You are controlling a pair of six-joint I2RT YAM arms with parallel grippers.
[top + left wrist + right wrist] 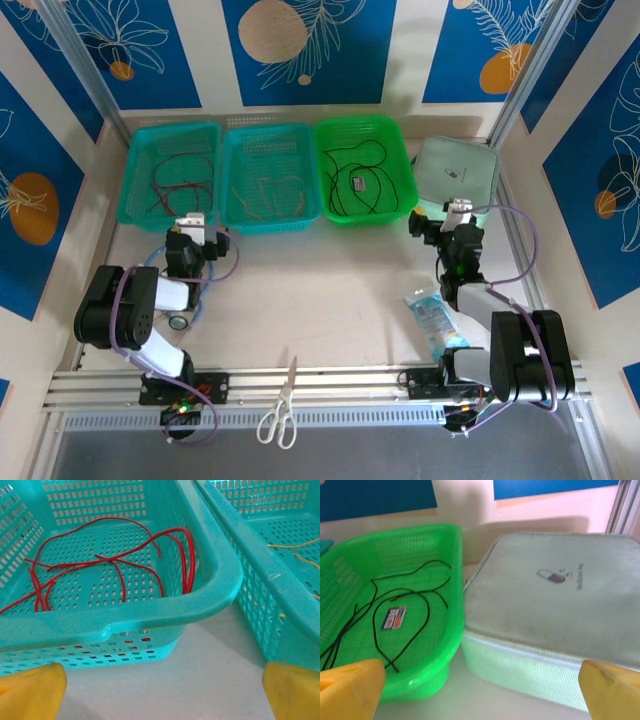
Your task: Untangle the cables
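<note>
My left tool (pixel 192 226) hangs spread wide, its yellow fingertips (pixel 31 692) well apart and pinching nothing, just in front of the near wall of the left teal basket (pixel 135 190). That basket sits at the far left of the desk (pixel 330 290), against its far edge. The red cables (pixel 100 565) lie loosely curled on the basket's floor, crossing one another in several places, with one loop running up the right inner wall. Just beside it to the right stands the middle teal basket (pixel 232 180), and the yellow cables (pixel 268 190) lie inside it.

My right tool (pixel 458 210) is spread wide too and grips nothing. It hovers well above the desk, facing the gap between the green basket (pixel 447 545) and the pale green case (pixel 550 595) at the far right corner. The black cables (pixel 400 605) lie in the green basket in open loops around a small label (pixel 394 618).

Scissors (pixel 281 405) lie at the near edge of the desk, between my two arm bases. A plastic packet (pixel 430 314) rests near my right arm.
</note>
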